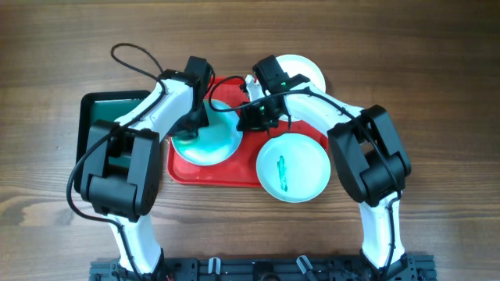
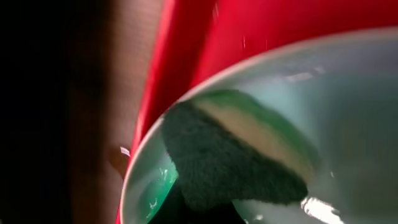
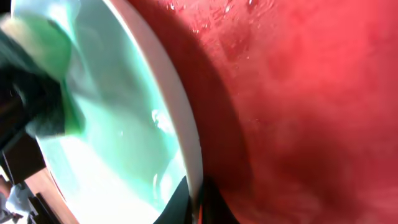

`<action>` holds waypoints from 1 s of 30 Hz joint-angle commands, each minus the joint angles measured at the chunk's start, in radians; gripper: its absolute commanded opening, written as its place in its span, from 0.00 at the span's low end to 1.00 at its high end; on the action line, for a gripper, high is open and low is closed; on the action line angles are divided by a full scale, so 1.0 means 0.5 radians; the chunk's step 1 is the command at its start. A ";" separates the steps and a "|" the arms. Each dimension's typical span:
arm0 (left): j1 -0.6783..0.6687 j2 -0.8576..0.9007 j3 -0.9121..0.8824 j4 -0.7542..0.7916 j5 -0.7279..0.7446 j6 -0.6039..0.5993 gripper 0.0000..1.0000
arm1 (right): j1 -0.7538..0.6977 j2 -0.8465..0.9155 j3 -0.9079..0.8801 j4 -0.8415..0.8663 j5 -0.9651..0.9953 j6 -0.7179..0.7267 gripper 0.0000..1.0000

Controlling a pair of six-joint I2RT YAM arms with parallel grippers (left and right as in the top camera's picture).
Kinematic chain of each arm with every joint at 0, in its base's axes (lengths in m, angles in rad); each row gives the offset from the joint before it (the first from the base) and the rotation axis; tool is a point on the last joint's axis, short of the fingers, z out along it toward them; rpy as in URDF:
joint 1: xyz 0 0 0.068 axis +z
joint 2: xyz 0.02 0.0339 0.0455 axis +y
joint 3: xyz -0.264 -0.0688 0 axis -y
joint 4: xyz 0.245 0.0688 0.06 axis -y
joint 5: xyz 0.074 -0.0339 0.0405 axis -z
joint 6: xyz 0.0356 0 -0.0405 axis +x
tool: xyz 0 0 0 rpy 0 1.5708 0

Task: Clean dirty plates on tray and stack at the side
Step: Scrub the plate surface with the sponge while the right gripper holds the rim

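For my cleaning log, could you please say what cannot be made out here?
Left gripper, open or shut: overhead, under its wrist; left wrist view, blurred, only a dark sponge shows.
Far round white plate: overhead, right arm covers much; smear unknown.
Dark green tray: overhead, left arm covers most.

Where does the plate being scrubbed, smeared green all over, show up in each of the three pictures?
Overhead: plate on the red tray's left half, under the left gripper.
Left wrist: fills the lower right, dark sponge pressed on it.
Right wrist: fills the left side, rim pinched by the right gripper at the bottom.
Shared landmark: the red tray beneath it, in all three.
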 commanded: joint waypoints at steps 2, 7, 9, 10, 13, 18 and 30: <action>0.038 0.084 -0.036 0.294 0.046 -0.190 0.04 | -0.007 0.071 -0.005 -0.014 0.018 -0.039 0.04; 0.036 0.084 -0.036 0.535 1.218 -0.052 0.04 | -0.007 0.071 -0.005 -0.013 0.018 -0.043 0.04; 0.031 0.084 -0.036 0.558 1.466 0.074 0.04 | -0.007 0.071 -0.005 -0.013 0.018 -0.046 0.04; 0.021 0.084 -0.036 0.534 1.635 0.229 0.04 | -0.007 0.071 -0.005 -0.014 0.018 -0.046 0.04; 0.017 0.084 -0.036 0.381 1.716 0.426 0.04 | -0.007 0.071 -0.005 -0.013 0.018 -0.046 0.04; 0.021 0.084 -0.036 0.073 1.524 0.613 0.04 | -0.007 0.071 -0.005 -0.014 0.017 -0.046 0.04; 0.021 0.084 -0.035 -0.056 -0.436 -0.175 0.04 | -0.007 0.071 -0.005 -0.014 0.018 -0.045 0.04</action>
